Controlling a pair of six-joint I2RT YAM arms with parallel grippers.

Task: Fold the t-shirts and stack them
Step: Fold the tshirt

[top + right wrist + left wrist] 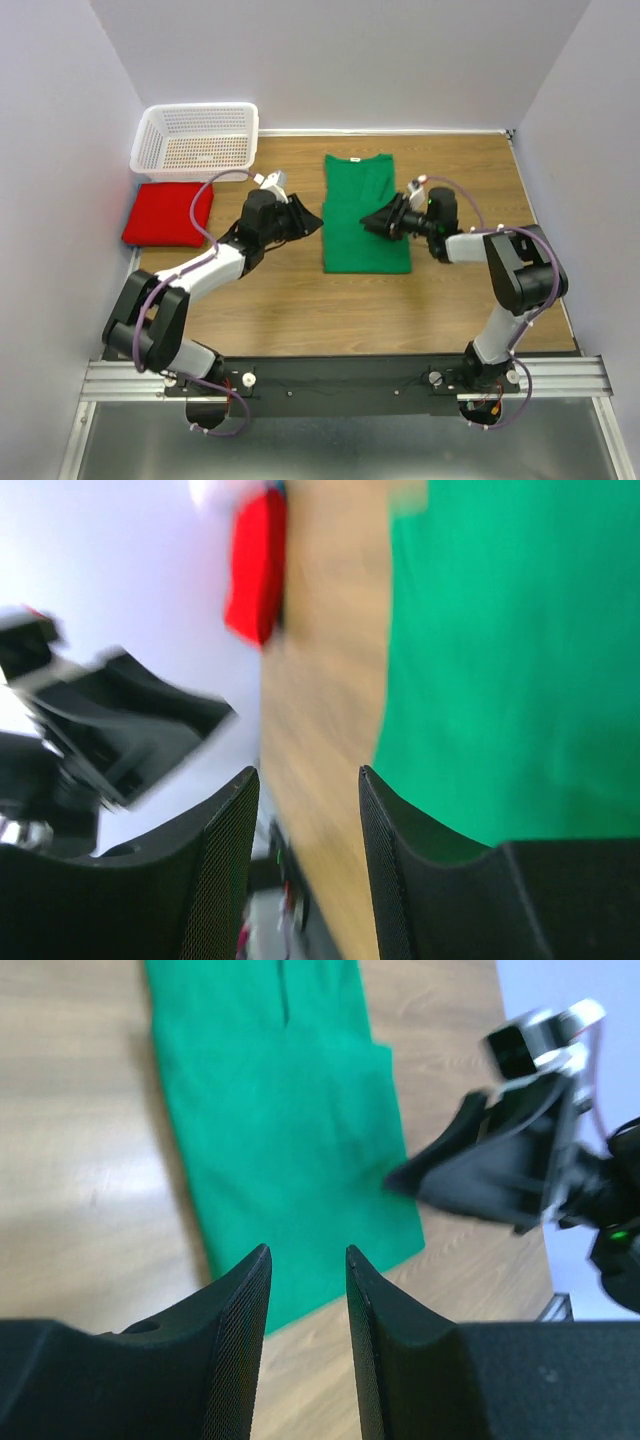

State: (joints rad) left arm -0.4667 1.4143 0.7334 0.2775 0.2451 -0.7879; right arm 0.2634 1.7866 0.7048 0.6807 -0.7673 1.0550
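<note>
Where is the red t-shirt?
In the top view, the red t-shirt lies folded at the left edge of the table, just below the white basket.

Standing here, I can read no writing, brand, number or sign on anything. The green t-shirt (365,215) has a small pale tag (352,159) at its collar, but it is too small to make out.

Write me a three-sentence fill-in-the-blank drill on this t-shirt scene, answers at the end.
1. The t-shirt that the left end effector and the right end effector point at is ____.
2. The folded t-shirt beside the white basket is ____.
3. Both end effectors' jaws stand ____, with nothing between them.

Missing words: green; red; open.
</note>
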